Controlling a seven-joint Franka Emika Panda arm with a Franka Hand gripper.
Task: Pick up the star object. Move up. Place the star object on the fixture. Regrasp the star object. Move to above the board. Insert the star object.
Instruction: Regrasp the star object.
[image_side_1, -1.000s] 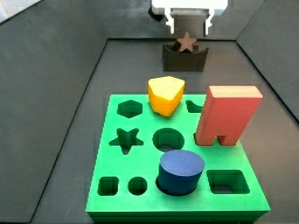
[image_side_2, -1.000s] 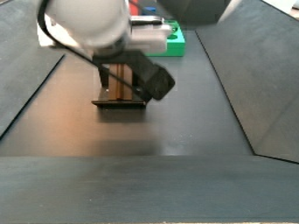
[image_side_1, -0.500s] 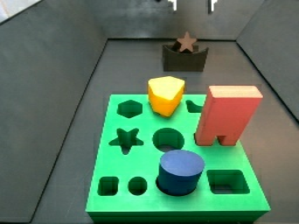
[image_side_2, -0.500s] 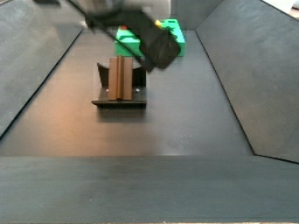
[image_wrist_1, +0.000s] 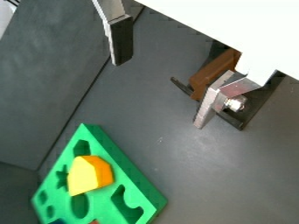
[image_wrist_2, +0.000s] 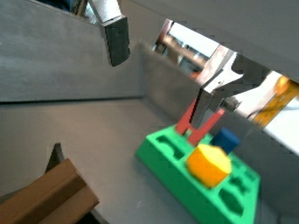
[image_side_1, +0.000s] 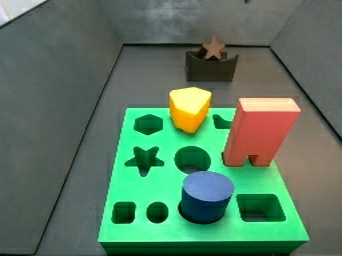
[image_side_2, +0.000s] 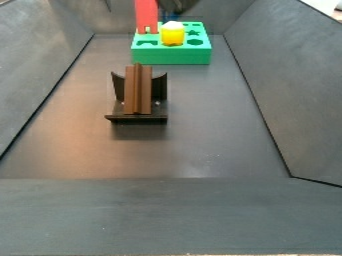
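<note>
The brown star object (image_side_1: 213, 48) stands on the fixture (image_side_1: 211, 67) at the far end of the floor. It shows in the side view from the far end (image_side_2: 138, 90) and in both wrist views (image_wrist_1: 216, 70) (image_wrist_2: 47, 197). My gripper (image_wrist_1: 166, 70) is open and empty, high above the fixture and apart from the star. It shows in both wrist views (image_wrist_2: 163, 66) and is out of both side views. The green board (image_side_1: 201, 170) has a free star-shaped hole (image_side_1: 144, 158).
On the board stand a yellow piece (image_side_1: 190, 108), a red block (image_side_1: 261, 130) and a blue cylinder (image_side_1: 206, 196). Grey sloping walls (image_side_1: 67, 110) bound the dark floor on both sides. The board also shows from the far end (image_side_2: 171, 48).
My gripper has let go of the star and risen out of both side views. The star stays on the fixture.
</note>
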